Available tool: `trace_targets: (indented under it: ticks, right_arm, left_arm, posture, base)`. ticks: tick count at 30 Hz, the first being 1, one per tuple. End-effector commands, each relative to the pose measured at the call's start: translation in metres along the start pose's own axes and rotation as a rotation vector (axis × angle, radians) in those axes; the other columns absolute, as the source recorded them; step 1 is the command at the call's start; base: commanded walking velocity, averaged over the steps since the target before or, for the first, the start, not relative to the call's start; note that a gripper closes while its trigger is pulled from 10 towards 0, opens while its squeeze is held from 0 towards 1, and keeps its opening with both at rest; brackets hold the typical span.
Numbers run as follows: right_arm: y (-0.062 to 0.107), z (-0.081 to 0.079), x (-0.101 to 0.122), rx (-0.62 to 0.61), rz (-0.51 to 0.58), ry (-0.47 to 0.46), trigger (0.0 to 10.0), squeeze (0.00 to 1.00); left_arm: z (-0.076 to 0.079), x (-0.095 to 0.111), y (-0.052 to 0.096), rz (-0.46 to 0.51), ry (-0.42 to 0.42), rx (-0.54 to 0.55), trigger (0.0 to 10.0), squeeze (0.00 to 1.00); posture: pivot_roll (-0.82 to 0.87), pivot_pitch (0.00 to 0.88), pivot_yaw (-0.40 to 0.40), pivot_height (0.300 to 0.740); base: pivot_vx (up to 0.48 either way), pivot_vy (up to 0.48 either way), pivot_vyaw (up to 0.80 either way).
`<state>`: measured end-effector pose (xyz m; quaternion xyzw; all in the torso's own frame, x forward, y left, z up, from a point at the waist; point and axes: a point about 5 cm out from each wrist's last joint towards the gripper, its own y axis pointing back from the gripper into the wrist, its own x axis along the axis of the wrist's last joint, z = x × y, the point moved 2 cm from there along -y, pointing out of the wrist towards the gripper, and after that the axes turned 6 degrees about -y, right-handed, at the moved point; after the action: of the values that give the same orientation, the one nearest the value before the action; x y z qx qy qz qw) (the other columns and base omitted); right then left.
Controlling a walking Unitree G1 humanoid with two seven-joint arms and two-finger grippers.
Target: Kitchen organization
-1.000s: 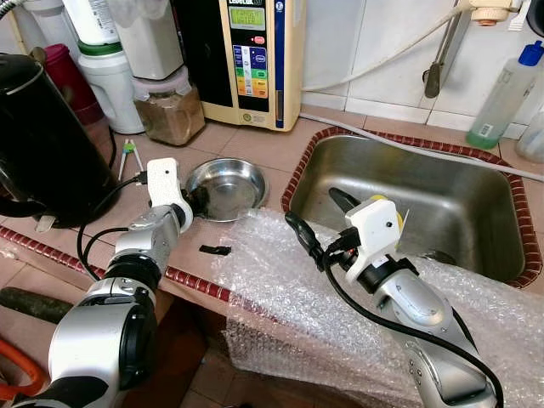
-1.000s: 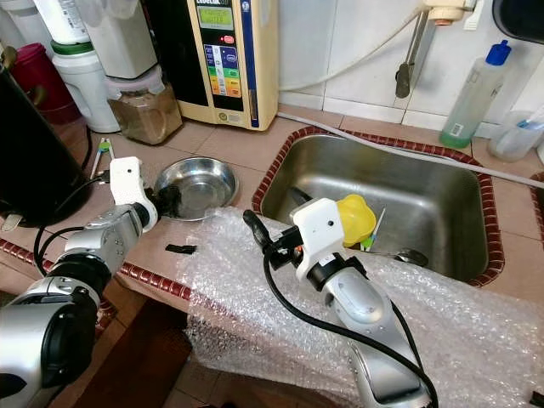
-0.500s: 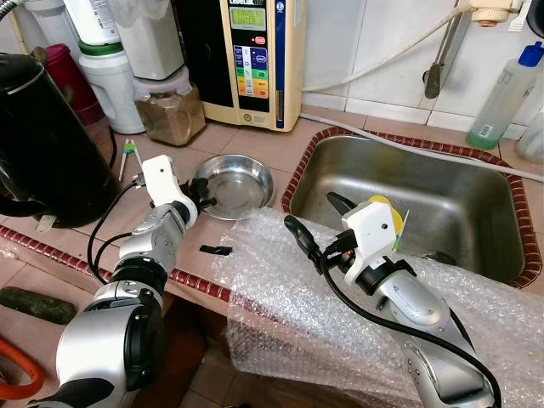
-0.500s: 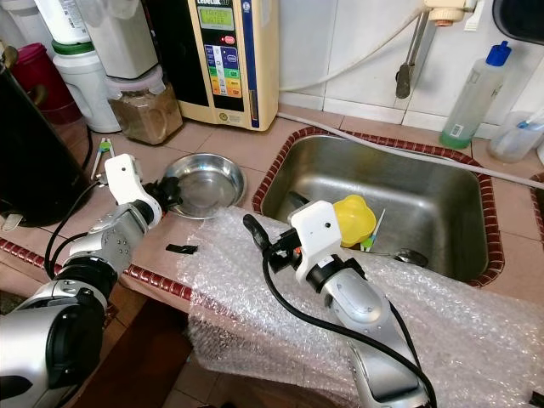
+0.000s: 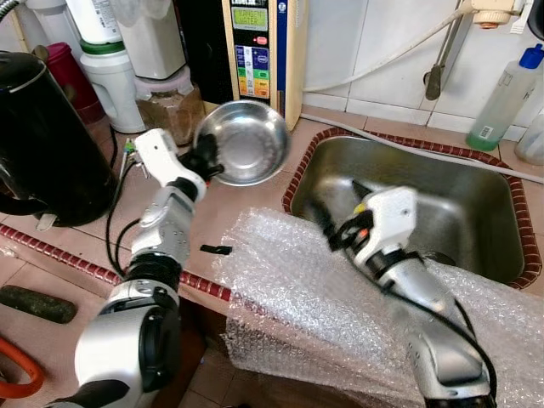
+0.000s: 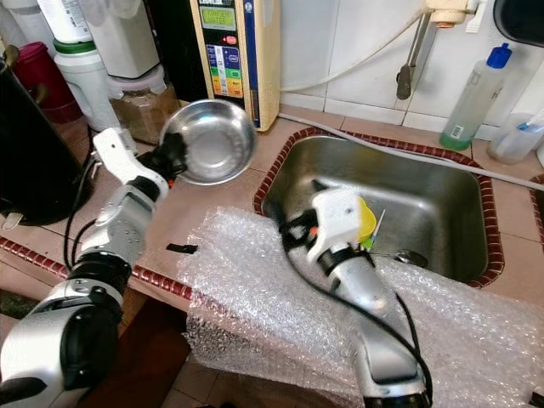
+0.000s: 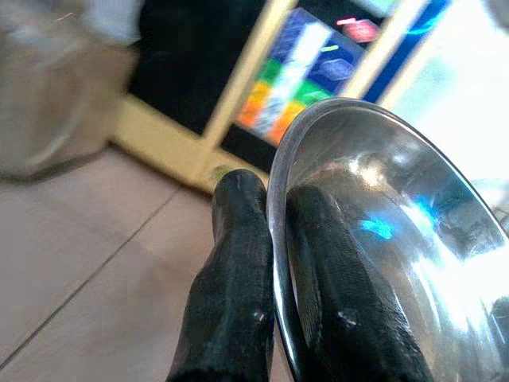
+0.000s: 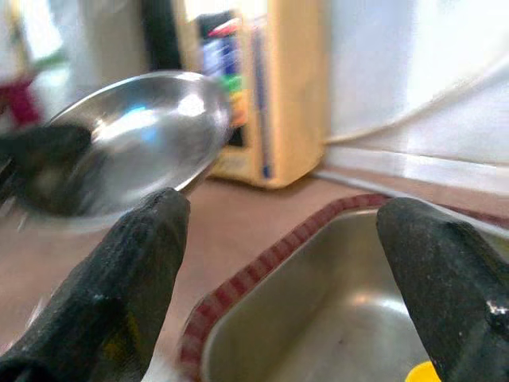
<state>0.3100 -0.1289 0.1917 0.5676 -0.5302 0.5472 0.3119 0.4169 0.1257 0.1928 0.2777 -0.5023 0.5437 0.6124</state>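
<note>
Now your left gripper (image 7: pixel 270 215) is clenched on the rim of the steel bowl (image 5: pixel 248 141); one black finger lies inside the bowl and the other outside, as you see in the left wrist view. You hold the bowl in the air above the tiled counter (image 5: pixel 246 195), tilted so that its hollow side faces the camera, in front of the cream water ionizer (image 5: pixel 259 51) and just to the left of the sink (image 5: pixel 425 200).

Your right gripper (image 8: pixel 278 263) is released, with the two fingers (image 8: pixel 119 278) wide apart. It hovers over the near left edge of the sink, above the sheet of bubble wrap (image 5: pixel 297 297) that hangs over the front edge of the counter. It touches nothing. In the right wrist view you see the bowl between and beyond its fingers, a little blurred.

Inside the sink, a yellow thing (image 6: pixel 365 219) shows just behind your right wrist. A black kettle (image 5: pixel 42 136) stands at the far left of the counter, and a small black piece (image 5: pixel 216 249) lies on the counter near the bubble wrap. A clear bottle with a blue cap (image 5: pixel 508 89) stands behind the sink at the right.
</note>
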Motion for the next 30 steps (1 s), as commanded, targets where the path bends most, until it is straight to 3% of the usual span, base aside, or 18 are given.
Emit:
trace_targets:
  ticks: [1,11,20,21,30]
  right_arm:
    - [-0.003,0.004,0.001,-0.022,0.002,-0.058,10.0,0.0]
    - [-0.013,0.006,0.006,-0.059,0.034,-0.197,10.0,0.0]
    - [-0.02,0.012,0.001,-0.114,0.003,-0.196,10.0,0.0]
    - [-0.024,0.017,-0.003,-0.156,-0.015,-0.232,0.0,0.0]
    - [-0.037,0.023,0.001,-0.203,-0.002,-0.311,0.0,0.0]
  left_arm:
    - [0.01,0.002,-0.001,0.018,-0.039,-0.063,0.0,0.0]
    - [0.056,-0.016,0.004,0.008,-0.059,-0.275,0.0,0.0]
    - [0.073,-0.021,0.009,0.016,-0.014,-0.34,0.0,0.0]
    - [0.076,-0.019,0.01,0.026,-0.009,-0.356,0.0,0.0]
    - [0.078,-0.016,0.013,0.044,0.006,-0.365,0.0,0.0]
  posture:
    - [-0.08,0.038,0.071,0.74]
    - [-0.08,0.03,0.078,0.74]
    - [-0.08,0.026,0.079,0.74]
    - [-0.08,0.026,0.08,0.74]
    - [-0.07,0.025,0.078,0.74]
  base:
    - [0.0,0.0,0.0]
    - [0.0,0.0,0.0]
    - [0.0,0.0,0.0]
    - [0.0,0.0,0.0]
    - [0.0,0.0,0.0]
